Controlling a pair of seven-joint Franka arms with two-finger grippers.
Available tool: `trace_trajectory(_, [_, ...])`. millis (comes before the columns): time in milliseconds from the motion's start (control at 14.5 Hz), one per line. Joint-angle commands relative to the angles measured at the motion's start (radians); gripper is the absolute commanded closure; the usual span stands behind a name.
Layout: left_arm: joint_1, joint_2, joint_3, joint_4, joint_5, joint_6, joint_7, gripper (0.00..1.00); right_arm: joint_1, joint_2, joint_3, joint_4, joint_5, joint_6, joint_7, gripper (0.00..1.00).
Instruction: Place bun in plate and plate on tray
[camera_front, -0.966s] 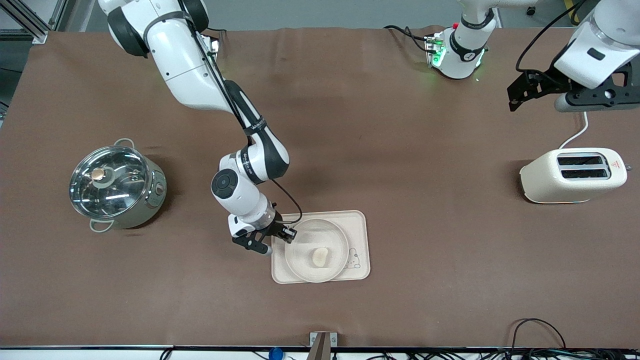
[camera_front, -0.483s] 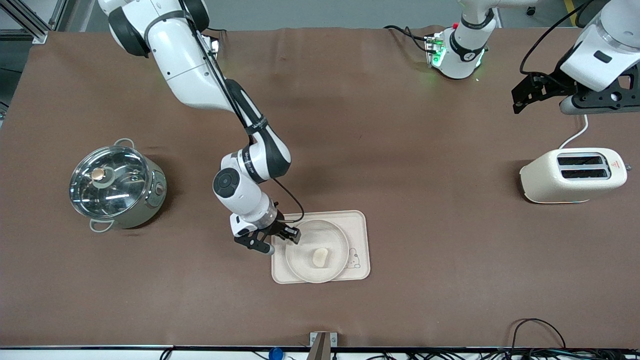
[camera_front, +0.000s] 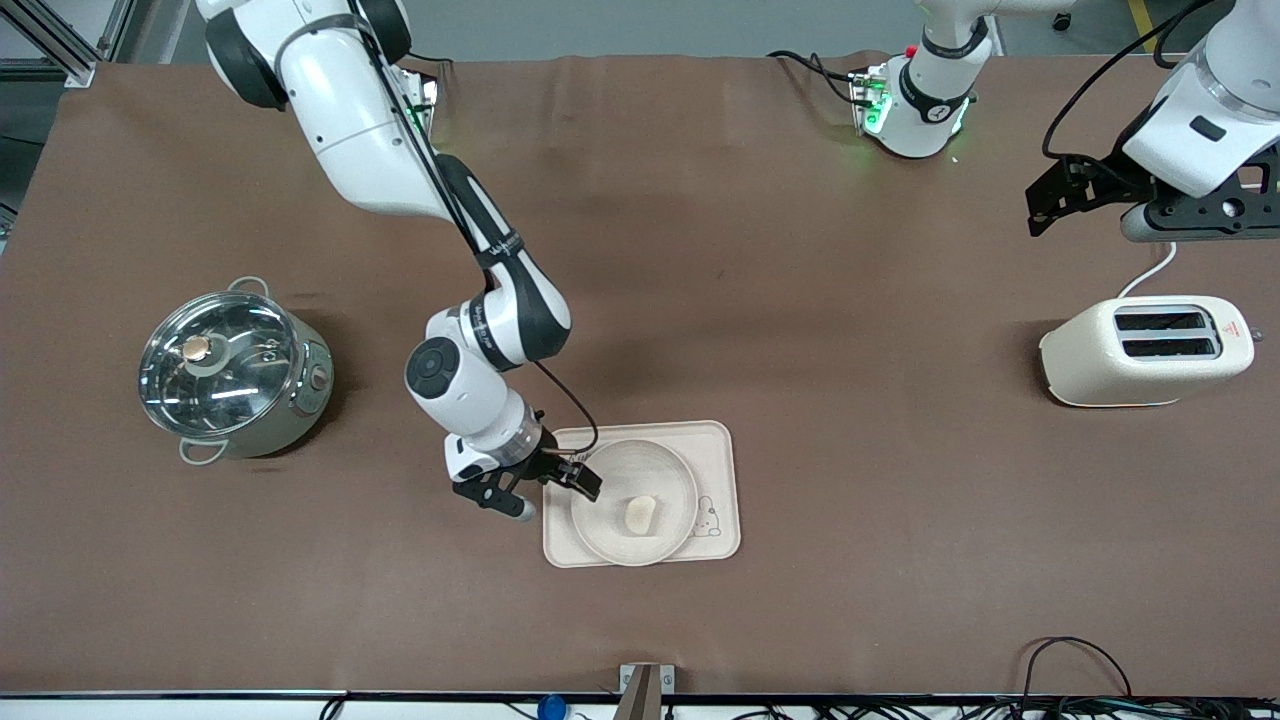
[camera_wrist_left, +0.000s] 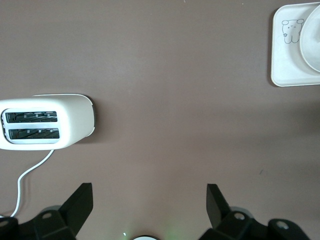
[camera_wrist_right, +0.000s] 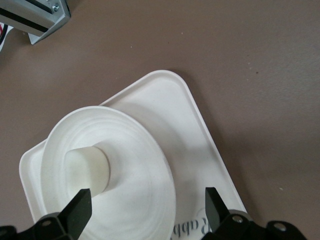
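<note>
**One bun, one plate, one tray, stacked; both grippers empty**

There is one bun (camera_front: 639, 514), a small cream lump lying in the middle of the single plate (camera_front: 610, 477). That plate sits on the one tray (camera_front: 717, 449), covering most of it and leaving bare the strip with the little rabbit drawing (camera_front: 708, 519) at the end toward the left arm's side of the table.

The right gripper (camera_front: 549, 487) is just beside the plate, at the tray's edge toward the right arm's end of the table. Its fingers are spread wide and hold nothing; one dark fingertip (camera_front: 587, 484) hangs over the plate's rim, and whether it touches cannot be told. In the right wrist view the bun (camera_wrist_right: 88, 169), the plate (camera_wrist_right: 140, 165) and the tray (camera_wrist_right: 200, 125) lie directly ahead of the two parted fingers, the bun closer to one finger (camera_wrist_right: 75, 210) than to the other.

The left gripper (camera_front: 1045, 195) waits in the air well apart from the tray, over the table near the one toaster (camera_front: 1146, 350), its fingers spread and empty. Its wrist view shows the toaster (camera_wrist_left: 47, 122) and, well apart from it, a corner of the tray (camera_wrist_left: 285, 75).

One lidded steel pot (camera_front: 232, 372) stands on the table past the right gripper, away from the tray.
</note>
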Motion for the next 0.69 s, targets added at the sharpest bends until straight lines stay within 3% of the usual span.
trace_trajectory(0, [0.005,0.005,0.002,0.020,-0.011,-0.004,0.022,0.00,-0.008,-0.121,-0.013,-0.042,0.013,-0.120,-0.007,0.00])
trace_trajectory(345, [0.011,0.002,0.010,0.020,-0.009,-0.004,0.023,0.00,-0.019,-0.313,-0.120,-0.186,-0.012,-0.144,-0.059,0.00])
trace_trajectory(621, [0.017,0.002,0.009,0.020,-0.012,-0.004,0.023,0.00,-0.020,-0.471,-0.278,-0.211,-0.098,-0.452,-0.228,0.00])
